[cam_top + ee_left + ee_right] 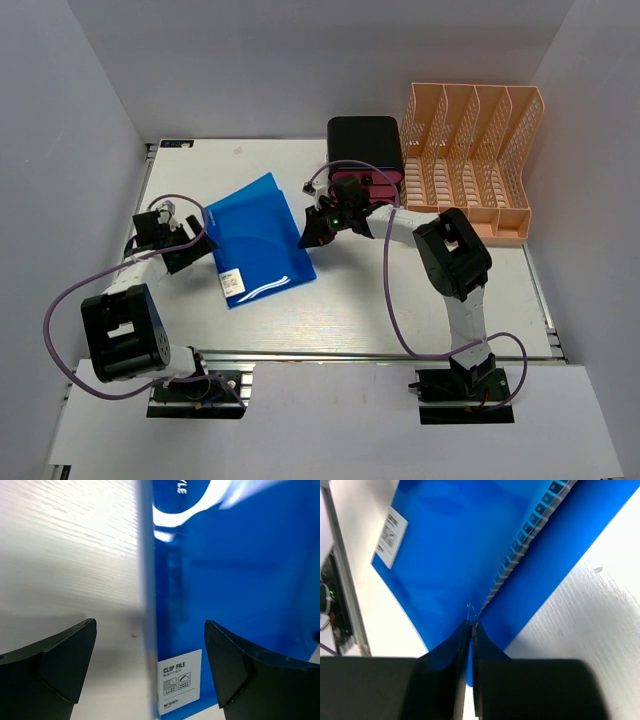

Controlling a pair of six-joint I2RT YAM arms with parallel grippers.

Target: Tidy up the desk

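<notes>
The white table (350, 310) fills the middle of the top view, under both arms, with a metal rail (400, 355) along its near edge just in front of the 2 bases. A blue folder (255, 235) lies left of centre on it, with a white label (232, 285) at its near corner.

The left fingers (195, 245) are spread wide at the folder's left edge. In the left wrist view that edge runs between them, with bare table below 1 finger and blue plastic below the other. Neither finger touches the folder there. Whether the tips rest on the table is hard to tell.

The right fingers (470, 640) are pressed together on the folder's right edge, pinching the thin blue sheet between them. In the right wrist view the table surface shows to the right of and below the pinched edge, so that side of the folder looks slightly raised off it.

At the far right of the table stands a peach file rack (470, 160), and a black box (365, 140) sits just left of it.
</notes>
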